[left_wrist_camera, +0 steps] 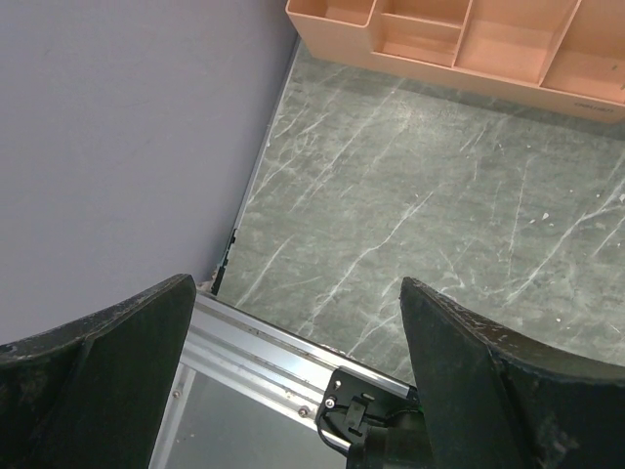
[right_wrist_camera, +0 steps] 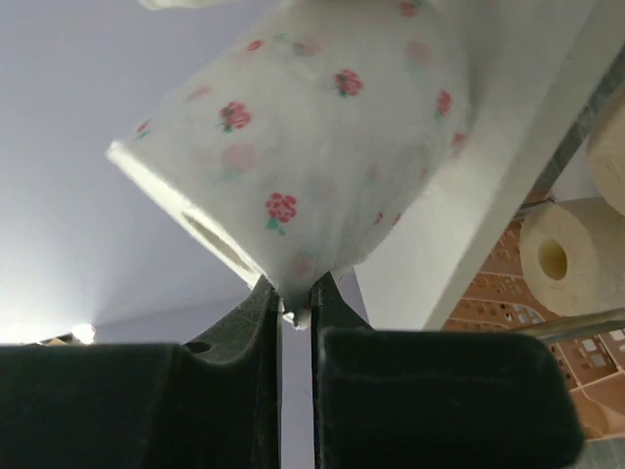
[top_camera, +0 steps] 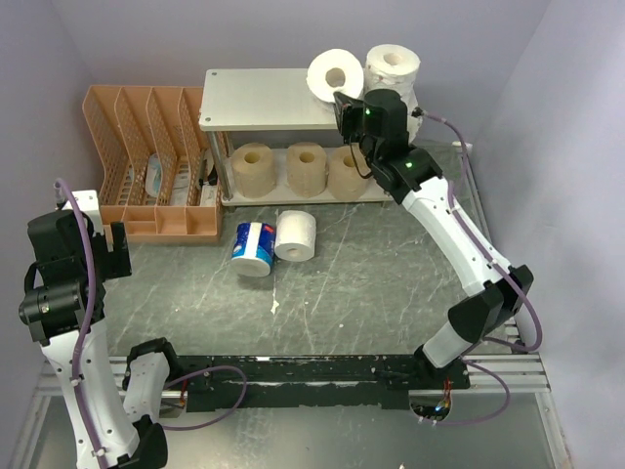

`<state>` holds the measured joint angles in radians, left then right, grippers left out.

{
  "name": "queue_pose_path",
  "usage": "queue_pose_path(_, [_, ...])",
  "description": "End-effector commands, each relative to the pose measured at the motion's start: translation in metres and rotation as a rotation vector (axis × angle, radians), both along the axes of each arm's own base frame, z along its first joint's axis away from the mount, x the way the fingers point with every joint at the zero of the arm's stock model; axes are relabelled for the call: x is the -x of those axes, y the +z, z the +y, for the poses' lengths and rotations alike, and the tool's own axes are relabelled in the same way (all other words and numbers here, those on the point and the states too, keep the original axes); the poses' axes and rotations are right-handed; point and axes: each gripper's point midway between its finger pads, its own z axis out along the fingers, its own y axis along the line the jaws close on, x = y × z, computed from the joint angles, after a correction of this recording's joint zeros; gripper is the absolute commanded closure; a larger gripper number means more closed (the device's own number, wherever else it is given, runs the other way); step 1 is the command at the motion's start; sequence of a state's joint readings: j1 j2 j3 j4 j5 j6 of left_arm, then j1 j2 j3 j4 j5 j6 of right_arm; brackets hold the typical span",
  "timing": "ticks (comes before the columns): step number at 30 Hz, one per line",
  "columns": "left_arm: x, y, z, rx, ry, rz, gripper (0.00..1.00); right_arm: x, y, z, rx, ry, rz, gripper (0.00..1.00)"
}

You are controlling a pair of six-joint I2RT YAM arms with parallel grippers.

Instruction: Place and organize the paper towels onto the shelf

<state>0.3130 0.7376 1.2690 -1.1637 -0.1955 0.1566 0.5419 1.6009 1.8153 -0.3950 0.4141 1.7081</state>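
The shelf (top_camera: 259,98) stands at the back, an off-white two-tier unit on metal legs. Three tan rolls (top_camera: 306,168) stand on its lower board. A white roll (top_camera: 393,66) stands at the top board's right end. My right gripper (right_wrist_camera: 296,293) is shut on a white rose-printed roll (right_wrist_camera: 322,147), pinching its wall, and holds it above the top board's right part (top_camera: 335,74). A white roll (top_camera: 296,235) and a blue-and-white wrapped roll (top_camera: 253,247) lie on the table in front of the shelf. My left gripper (left_wrist_camera: 293,313) is open and empty at the near left.
An orange slotted file organizer (top_camera: 146,161) stands left of the shelf, its low front tray (left_wrist_camera: 459,44) in the left wrist view. Purple walls close in the left, back and right. A metal rail (top_camera: 322,376) runs along the table's near edge.
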Motion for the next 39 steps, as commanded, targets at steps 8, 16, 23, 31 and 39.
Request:
queue_pose_path(8, [-0.001,0.012,0.0,-0.009,-0.002,-0.038,0.02,-0.003,0.004,-0.028,-0.01,-0.065,-0.057,0.67])
queue_pose_path(16, [-0.001,0.007,0.0,-0.005,-0.003,-0.024,0.02,-0.012,0.062,-0.014,0.107,-0.013,-0.253,0.0])
queue_pose_path(23, [-0.002,0.006,0.0,-0.004,-0.001,-0.021,0.02,0.054,0.126,0.021,0.403,0.131,-0.47,0.0])
queue_pose_path(31, [-0.004,0.006,0.003,-0.01,0.011,-0.027,0.02,0.194,-0.118,0.055,0.93,0.417,-0.255,0.0])
queue_pose_path(39, [-0.006,0.004,-0.001,-0.005,-0.015,-0.033,0.02,0.213,-0.264,0.063,1.426,0.723,-0.297,0.03])
